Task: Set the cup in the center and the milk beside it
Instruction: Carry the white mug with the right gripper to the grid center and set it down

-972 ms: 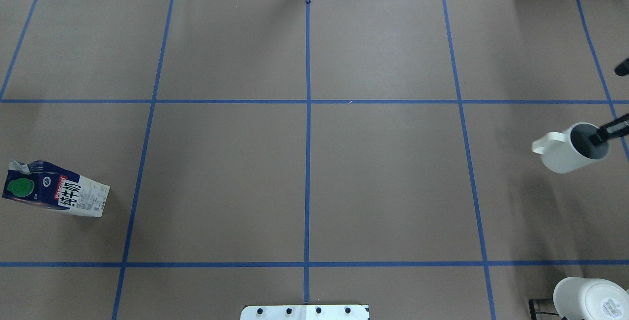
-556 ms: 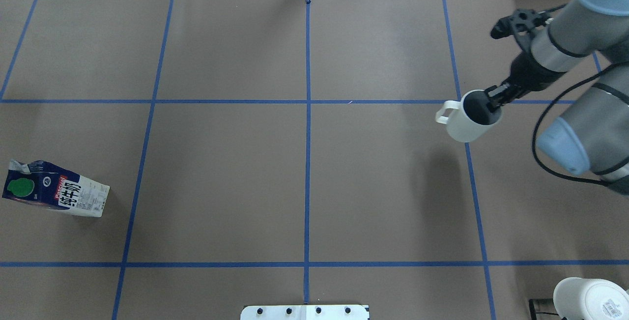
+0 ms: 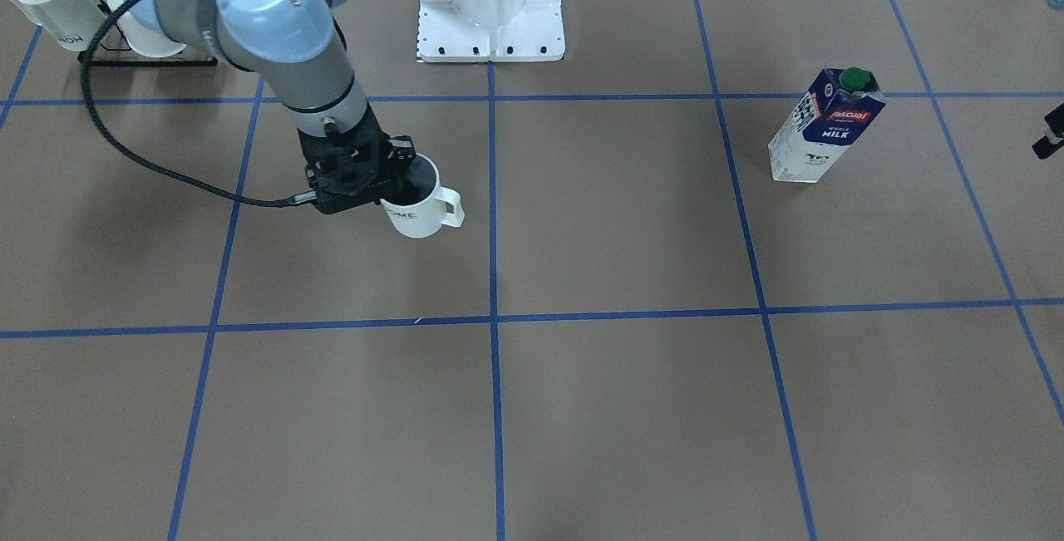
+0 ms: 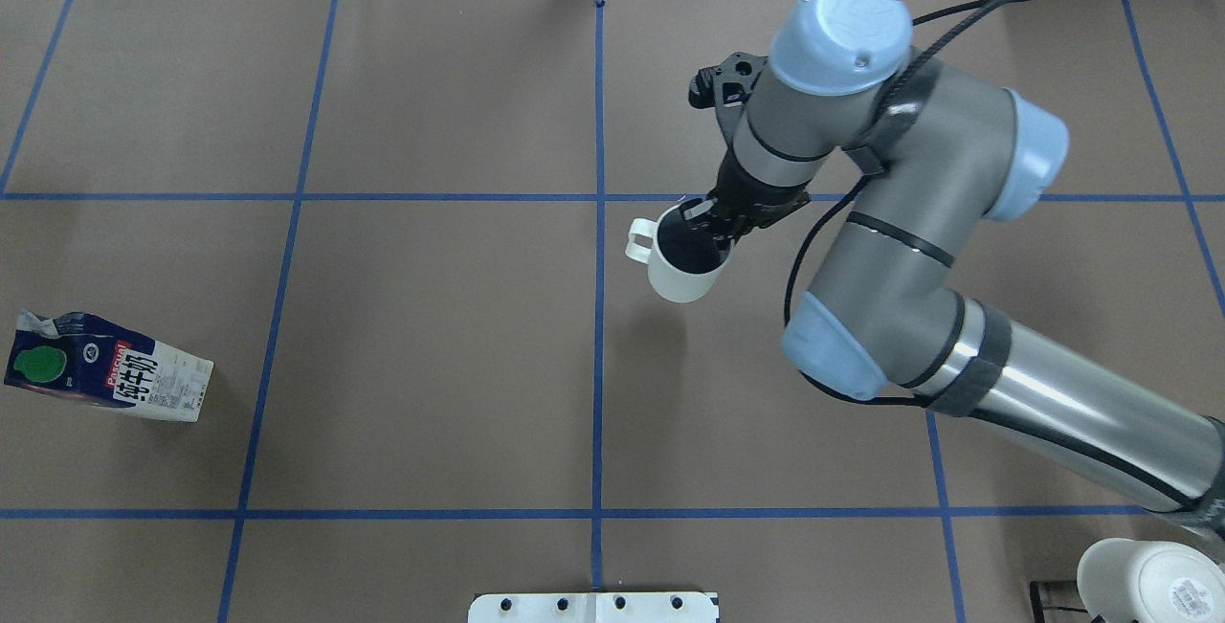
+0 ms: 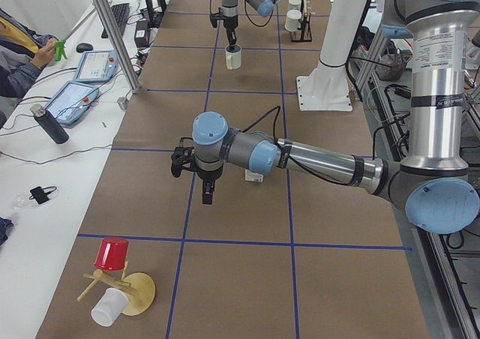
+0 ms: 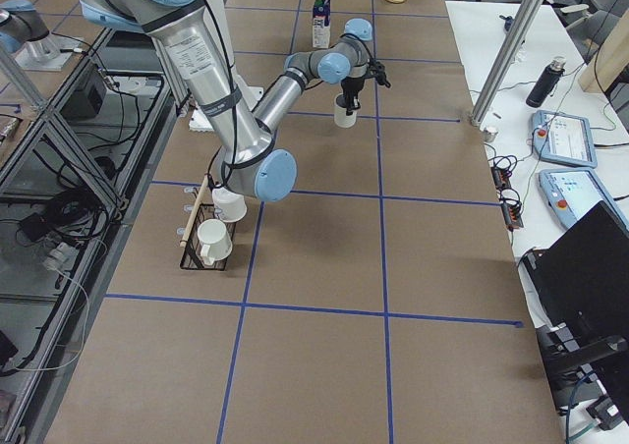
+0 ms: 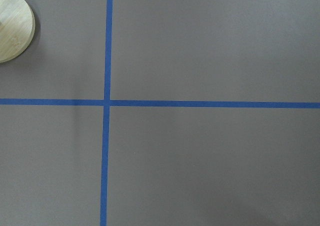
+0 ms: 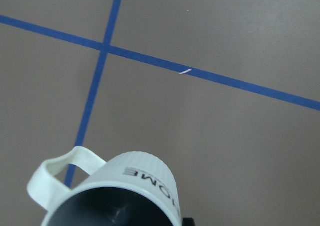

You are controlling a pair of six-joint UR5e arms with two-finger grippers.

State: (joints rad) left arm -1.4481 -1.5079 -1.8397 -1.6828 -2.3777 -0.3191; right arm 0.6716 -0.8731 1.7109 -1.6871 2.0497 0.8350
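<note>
The cup (image 4: 681, 271) is a white mug with a dark inside and "HOME" lettering (image 8: 145, 178). My right gripper (image 4: 713, 221) is shut on its rim, with one finger inside. It holds the cup (image 3: 420, 207) a little above the table, handle pointing towards the centre line. The cup is just right of the center crossing (image 4: 600, 198). The milk (image 4: 110, 369) stands upright far to the left, alone; it also shows in the front view (image 3: 823, 130). My left gripper (image 5: 208, 193) hangs over the table's left end. I cannot tell whether it is open or shut.
Two other white mugs (image 3: 58, 13) sit on a rack at the near right corner (image 4: 1148, 580). The robot's base plate (image 4: 593, 607) is at the near middle edge. A wooden stand with a red cup (image 5: 112, 253) is at the far left end.
My right arm has carried the cup leftwards from the table's right edge to just right of the centre line. The milk has not moved.
</note>
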